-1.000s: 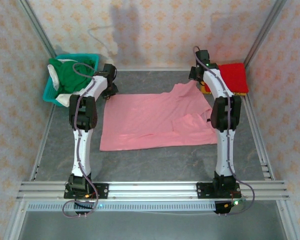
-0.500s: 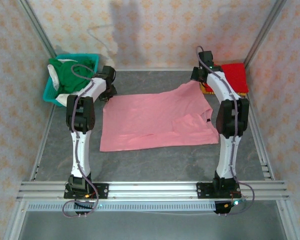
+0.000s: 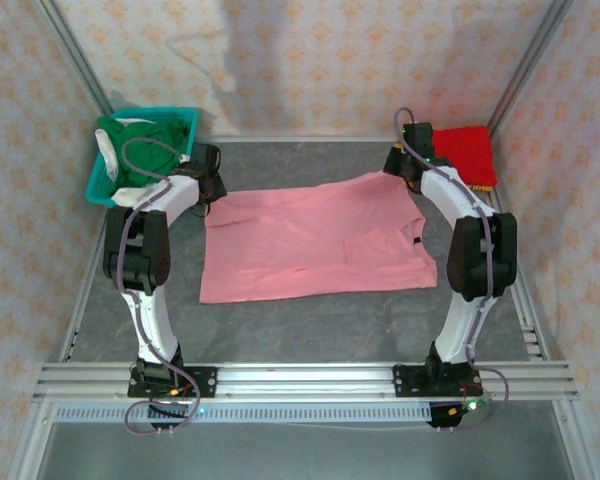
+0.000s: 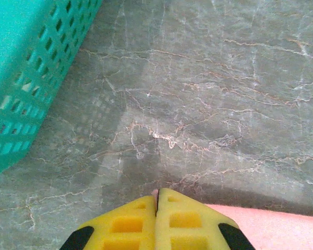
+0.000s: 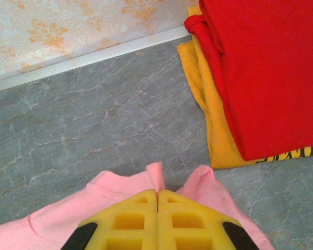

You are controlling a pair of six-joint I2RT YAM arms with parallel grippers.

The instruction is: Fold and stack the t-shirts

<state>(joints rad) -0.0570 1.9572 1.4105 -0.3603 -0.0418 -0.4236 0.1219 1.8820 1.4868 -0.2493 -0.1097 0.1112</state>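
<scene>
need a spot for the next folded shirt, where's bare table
Free: the near table strip between the pink t-shirt and the arm bases; the far strip between teal basket and red t-shirt. Crowded: its far corners, pinched by left gripper and right gripper.

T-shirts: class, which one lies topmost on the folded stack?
The red cloth t-shirt; it lies folded on the orange-yellow cloth t-shirt, unlike the light pink t-shirt spread flat.

A teal plastic basket [image 3: 97,188] (perforated sides) stands at the far left corner of the grey marbled bench [image 3: 310,325]. Floral wallpaper [image 3: 320,60] lines the walls; aluminium rails [image 3: 310,378] cross the near edge.
</scene>
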